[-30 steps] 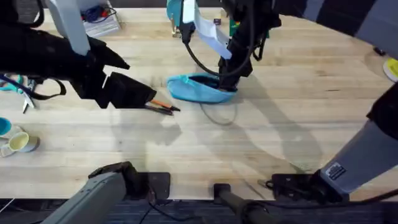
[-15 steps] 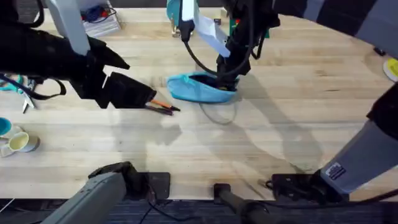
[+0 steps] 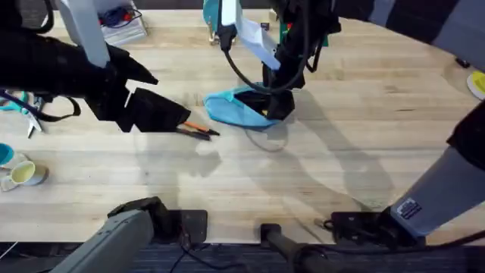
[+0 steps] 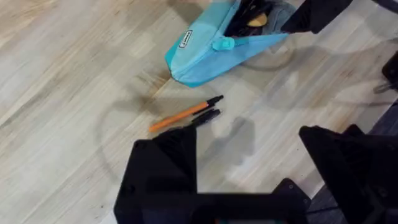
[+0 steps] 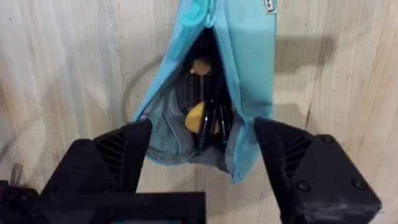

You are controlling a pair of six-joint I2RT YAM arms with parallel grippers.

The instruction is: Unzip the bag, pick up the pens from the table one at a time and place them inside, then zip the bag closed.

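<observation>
Light wood tabletop (image 3: 341, 144). Left pincer (image 3: 163, 112) hangs over the left half, fingers spread wide and holding nothing. Two pens (image 4: 186, 116), one orange and one dark, lie side by side just right of it. One bag (image 3: 239, 110), unzipped, sits mid-tabletop nearer the far edge, pens inside. Right pincer (image 5: 202, 155) is at the bag's open mouth, fingers wide apart on either side, gripping nothing.

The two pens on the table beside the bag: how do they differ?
The orange pen is longer, with a bright body and dark tip; the black pen is dark throughout, shorter as seen, partly behind the left end effector. Both lie side by side, parallel, on the table, outside the bag.
</observation>
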